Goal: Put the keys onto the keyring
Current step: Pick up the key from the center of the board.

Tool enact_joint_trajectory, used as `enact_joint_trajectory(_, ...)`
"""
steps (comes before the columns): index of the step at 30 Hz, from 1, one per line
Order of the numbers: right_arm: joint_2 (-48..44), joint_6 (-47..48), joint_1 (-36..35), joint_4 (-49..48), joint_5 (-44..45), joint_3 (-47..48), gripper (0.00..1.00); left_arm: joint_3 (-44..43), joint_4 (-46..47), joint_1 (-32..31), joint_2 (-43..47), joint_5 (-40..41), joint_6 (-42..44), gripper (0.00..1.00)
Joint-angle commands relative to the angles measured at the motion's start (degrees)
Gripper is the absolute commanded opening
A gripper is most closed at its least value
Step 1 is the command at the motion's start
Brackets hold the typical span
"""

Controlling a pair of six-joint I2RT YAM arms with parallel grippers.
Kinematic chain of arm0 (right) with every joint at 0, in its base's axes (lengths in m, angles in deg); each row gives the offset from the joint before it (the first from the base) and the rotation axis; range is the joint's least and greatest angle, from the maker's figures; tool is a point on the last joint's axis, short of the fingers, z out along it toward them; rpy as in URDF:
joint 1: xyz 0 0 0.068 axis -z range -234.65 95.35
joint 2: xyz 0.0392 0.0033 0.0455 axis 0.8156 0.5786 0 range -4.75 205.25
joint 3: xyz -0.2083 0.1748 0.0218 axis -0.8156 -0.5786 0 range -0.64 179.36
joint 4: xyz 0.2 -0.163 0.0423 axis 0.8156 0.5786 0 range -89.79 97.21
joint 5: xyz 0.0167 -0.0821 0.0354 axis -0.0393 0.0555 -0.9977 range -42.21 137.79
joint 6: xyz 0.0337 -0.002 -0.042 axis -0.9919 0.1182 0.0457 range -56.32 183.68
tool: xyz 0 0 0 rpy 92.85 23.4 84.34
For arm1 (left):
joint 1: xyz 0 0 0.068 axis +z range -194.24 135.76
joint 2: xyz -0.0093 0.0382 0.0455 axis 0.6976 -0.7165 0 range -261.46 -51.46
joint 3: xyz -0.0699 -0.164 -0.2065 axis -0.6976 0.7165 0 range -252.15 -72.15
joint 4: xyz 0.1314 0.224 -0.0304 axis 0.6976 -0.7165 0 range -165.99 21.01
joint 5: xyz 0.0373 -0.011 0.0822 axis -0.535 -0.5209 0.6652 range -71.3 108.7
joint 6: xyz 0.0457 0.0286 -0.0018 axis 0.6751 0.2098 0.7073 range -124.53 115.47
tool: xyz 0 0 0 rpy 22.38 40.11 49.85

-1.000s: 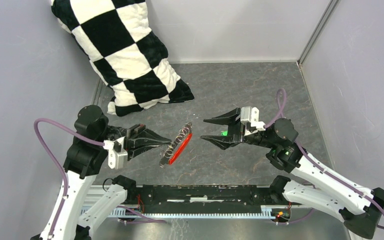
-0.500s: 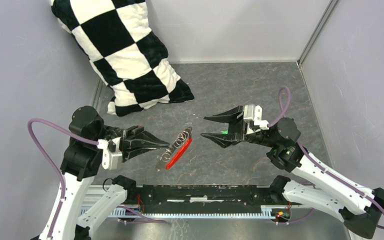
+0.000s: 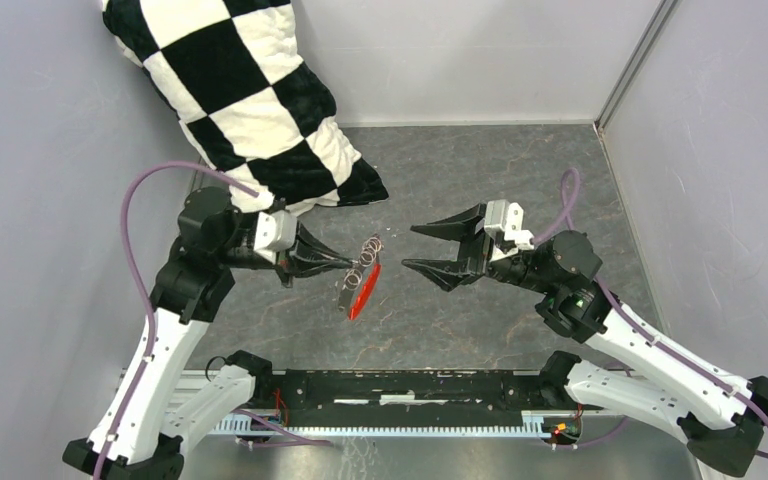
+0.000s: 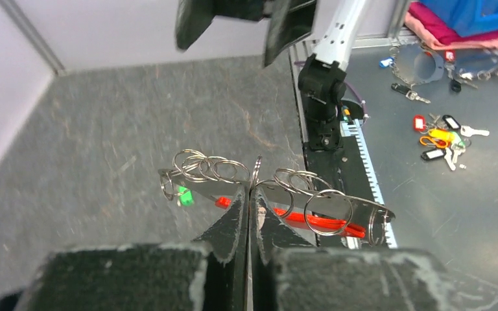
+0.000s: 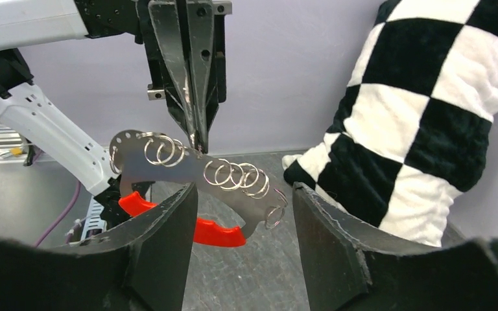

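Keyring first: pinching it near the middle of its row of rings with left gripper, closed tight on it. Holding it up off the table, between the two grippers, rings on top and red tag hanging underneath. Facing it with right gripper, spread wide and gripping nothing, near the keyring but not touching. Showing one key only as a green speck just under the keyring's end in left wrist view; cannot tell whether hanging from a ring or lying on the table beyond.
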State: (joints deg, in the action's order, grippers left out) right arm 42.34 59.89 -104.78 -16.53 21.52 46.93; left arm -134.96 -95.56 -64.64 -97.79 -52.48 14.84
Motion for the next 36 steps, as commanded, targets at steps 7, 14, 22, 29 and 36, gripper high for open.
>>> enact_joint_trajectory(7,2.40,0.19,0.14,2.20,6.47,3.42,0.64,4.18,0.89,-0.21,-1.05,18.64,-16.47,0.02)
enact_joint_trajectory(14,14.93,5.19,0.37,16.04,-8.21,18.10,0.58,4.40,-5.59,-0.25,-2.83,21.44,-15.25,0.02)
enact_joint_trajectory(22,19.13,0.97,2.80,18.16,-0.33,16.94,0.60,5.67,-7.30,-0.24,-4.77,33.57,-24.94,0.02)
enact_joint_trajectory(29,19.23,-1.49,4.63,26.73,23.29,12.22,0.64,6.91,-8.75,-0.14,-9.23,42.36,-29.30,0.02)
enact_joint_trajectory(36,17.73,-7.70,13.27,24.34,33.66,-4.68,0.60,7.80,-8.29,-0.15,-10.27,42.86,-26.33,0.02)
